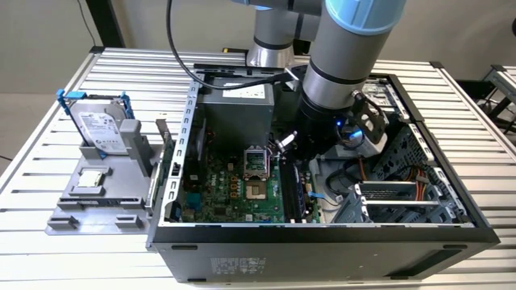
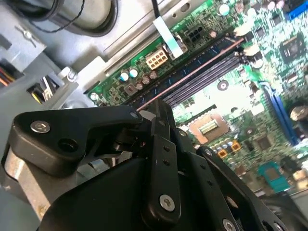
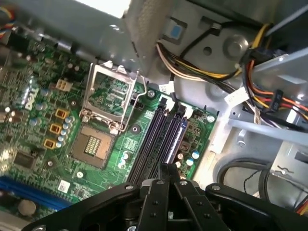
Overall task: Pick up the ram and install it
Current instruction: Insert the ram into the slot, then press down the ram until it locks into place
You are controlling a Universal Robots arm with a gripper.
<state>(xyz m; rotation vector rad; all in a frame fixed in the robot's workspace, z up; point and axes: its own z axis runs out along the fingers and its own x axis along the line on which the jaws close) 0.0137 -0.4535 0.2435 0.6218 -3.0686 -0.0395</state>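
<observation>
My gripper (image 1: 292, 148) is down inside the open computer case (image 1: 322, 241), over the black memory slots (image 3: 154, 139) at the edge of the green motherboard (image 1: 229, 187). In both wrist views its black fingers (image 3: 161, 180) stand shut on a thin edge. That edge is the ram (image 2: 192, 72), seen edge-on as a long narrow strip. The ram (image 3: 179, 137) runs away from the fingertips (image 2: 161, 113) in line with the slots and lies in or just above one of them. How deep it sits is hidden.
The empty processor socket (image 3: 108, 94) lies beside the slots. Bundled cables (image 3: 269, 91) and a metal drive cage (image 1: 395, 193) crowd the other side. Outside the case, a hard drive in a blue bracket (image 1: 101, 124) and a small silver chip (image 1: 90, 178) rest on a grey fixture.
</observation>
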